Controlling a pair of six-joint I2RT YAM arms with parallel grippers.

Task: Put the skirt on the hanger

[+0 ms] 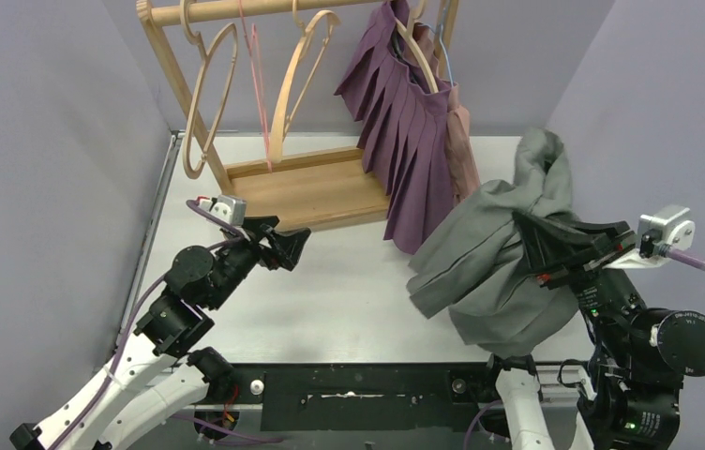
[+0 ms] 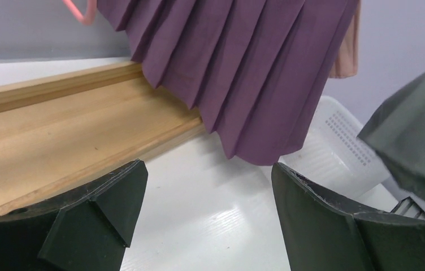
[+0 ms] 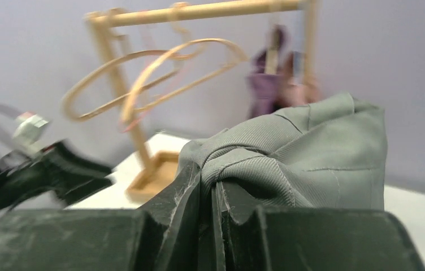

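Note:
The grey skirt point(image 1: 489, 253) hangs bunched from my right gripper point(image 1: 532, 242) above the table's right side; the gripper is shut on a fold of it, as the right wrist view point(image 3: 312, 141) shows with the jaws point(image 3: 213, 186) pinched together. Two empty wooden hangers point(image 1: 203, 84) hang at the left of the rack's rail, seen blurred in the right wrist view point(image 3: 199, 42). My left gripper point(image 1: 292, 246) is open and empty, well above the table in front of the rack's base point(image 2: 57, 130). Its jaws stand wide apart point(image 2: 207, 197).
The wooden rack point(image 1: 321, 192) stands at the back. A purple pleated skirt point(image 1: 414, 141) hangs on its right end with a pinkish garment point(image 1: 464, 141) behind, and a thin pink hanger point(image 1: 260, 84) in the middle. A white perforated basket point(image 2: 334, 152) sits behind the purple skirt point(image 2: 238, 68).

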